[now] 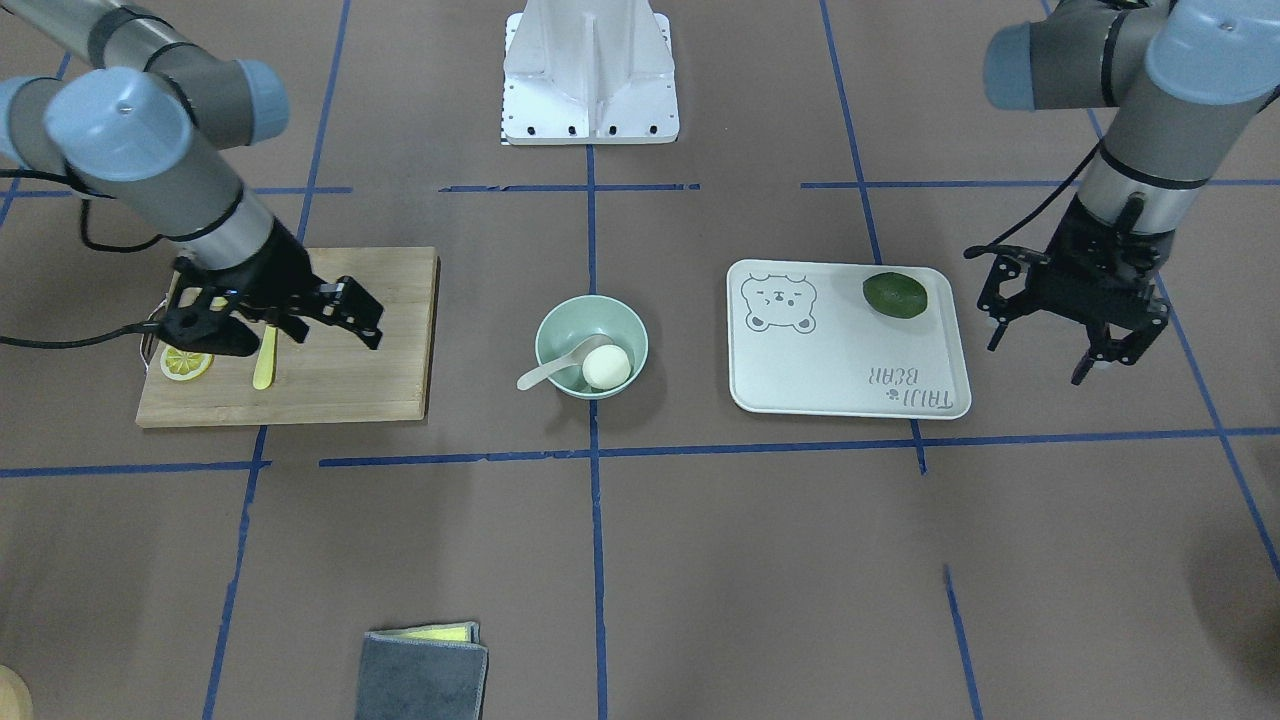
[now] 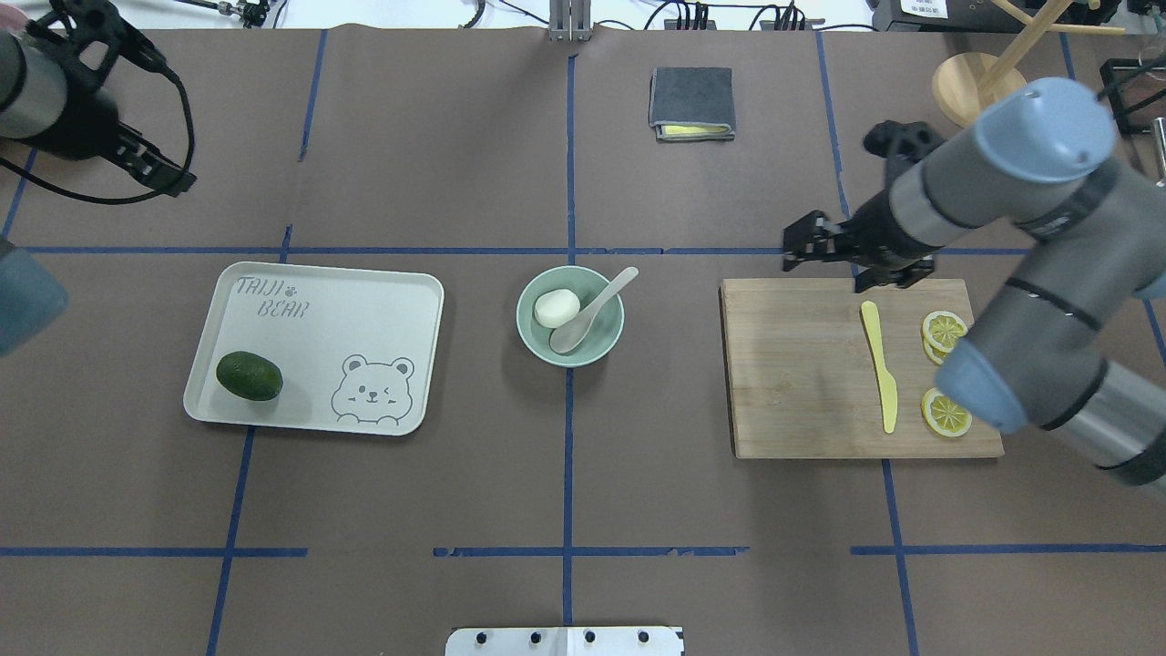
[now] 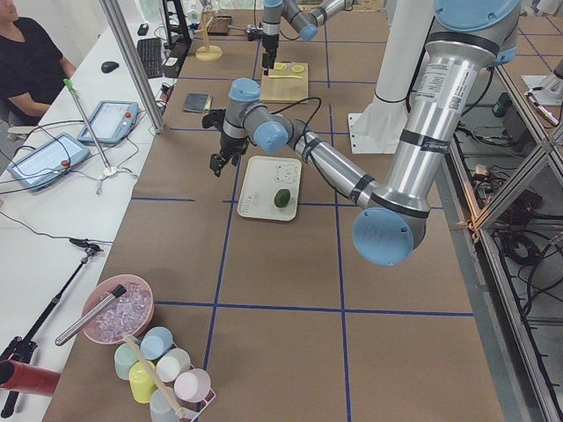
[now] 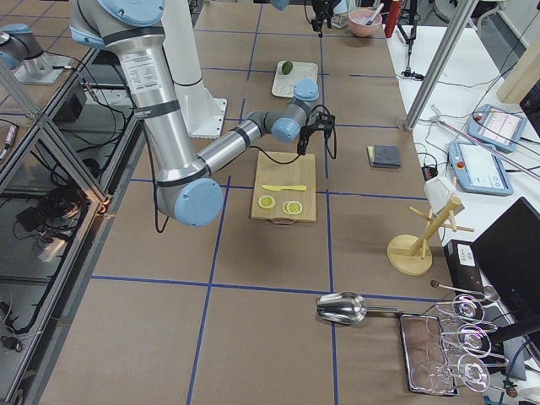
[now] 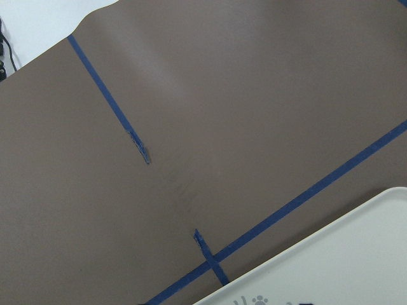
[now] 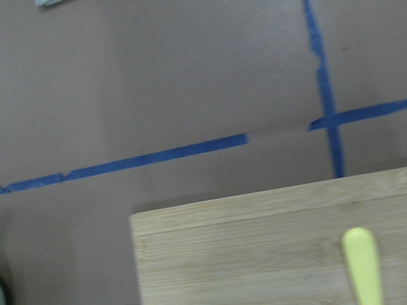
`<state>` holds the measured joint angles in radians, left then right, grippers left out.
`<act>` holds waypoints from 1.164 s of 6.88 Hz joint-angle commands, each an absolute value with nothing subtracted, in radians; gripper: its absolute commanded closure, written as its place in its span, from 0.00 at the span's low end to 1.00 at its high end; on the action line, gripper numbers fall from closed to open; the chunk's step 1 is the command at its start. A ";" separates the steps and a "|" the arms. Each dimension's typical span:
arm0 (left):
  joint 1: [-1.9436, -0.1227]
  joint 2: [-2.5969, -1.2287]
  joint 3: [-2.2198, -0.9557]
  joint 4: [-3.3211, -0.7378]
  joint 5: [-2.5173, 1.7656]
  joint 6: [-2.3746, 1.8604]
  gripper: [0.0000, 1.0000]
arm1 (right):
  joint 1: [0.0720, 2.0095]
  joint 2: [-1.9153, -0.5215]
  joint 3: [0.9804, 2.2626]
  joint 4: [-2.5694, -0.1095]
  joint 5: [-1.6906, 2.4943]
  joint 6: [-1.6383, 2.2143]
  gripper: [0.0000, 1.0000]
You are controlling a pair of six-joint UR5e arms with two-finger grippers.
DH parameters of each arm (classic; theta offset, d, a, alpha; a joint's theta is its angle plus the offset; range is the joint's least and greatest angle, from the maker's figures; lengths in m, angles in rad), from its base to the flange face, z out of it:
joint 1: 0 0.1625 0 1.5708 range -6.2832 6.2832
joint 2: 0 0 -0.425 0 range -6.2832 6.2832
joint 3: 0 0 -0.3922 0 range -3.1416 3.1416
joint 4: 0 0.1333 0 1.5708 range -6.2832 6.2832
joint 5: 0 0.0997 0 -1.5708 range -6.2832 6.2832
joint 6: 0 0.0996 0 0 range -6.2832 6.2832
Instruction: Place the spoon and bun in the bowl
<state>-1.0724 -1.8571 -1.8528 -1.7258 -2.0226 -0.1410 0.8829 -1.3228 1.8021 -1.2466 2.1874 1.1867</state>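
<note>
The pale mint-green bowl (image 1: pixel 566 325) (image 2: pixel 601 346) stands at the table's middle. The white bun (image 1: pixel 607 367) (image 2: pixel 557 307) lies inside it. The off-white spoon (image 1: pixel 555 368) (image 2: pixel 592 310) rests with its scoop in the bowl and its handle sticking out over the rim. My right gripper (image 1: pixel 335 335) (image 2: pixel 806 248) is open and empty, above the wooden board's edge, apart from the bowl. My left gripper (image 1: pixel 1040 358) is open and empty, beside the cream tray on the side away from the bowl.
A wooden cutting board (image 2: pixel 802 383) holds a yellow knife (image 2: pixel 879 374) and lemon slices (image 2: pixel 945 328). The cream bear tray (image 2: pixel 319 301) holds a dark green avocado (image 2: pixel 249 375). A folded grey cloth (image 2: pixel 692 102) and a wooden stand (image 2: pixel 966 87) sit at the far side.
</note>
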 commanded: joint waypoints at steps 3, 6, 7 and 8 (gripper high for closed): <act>-1.421 -1.761 -1.647 -1.727 -2.374 0.201 0.00 | 1.297 -1.523 1.812 -1.505 2.309 0.334 0.00; -1.569 -1.665 -1.597 -1.628 -2.391 0.206 0.00 | 1.460 -1.618 1.802 -1.649 2.307 -0.033 0.00; -1.568 -1.582 -1.652 -1.635 -2.385 0.198 0.00 | 1.501 -1.641 1.809 -1.649 2.312 -0.034 0.00; -1.566 -1.566 -1.666 -1.635 -2.388 0.196 0.00 | 1.503 -1.655 1.825 -1.648 2.301 -0.029 0.00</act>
<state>-1.5643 -1.6088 -1.6396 -1.6384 -2.3873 0.1995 1.4830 -1.6317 1.8109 -1.6458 2.3072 -0.0199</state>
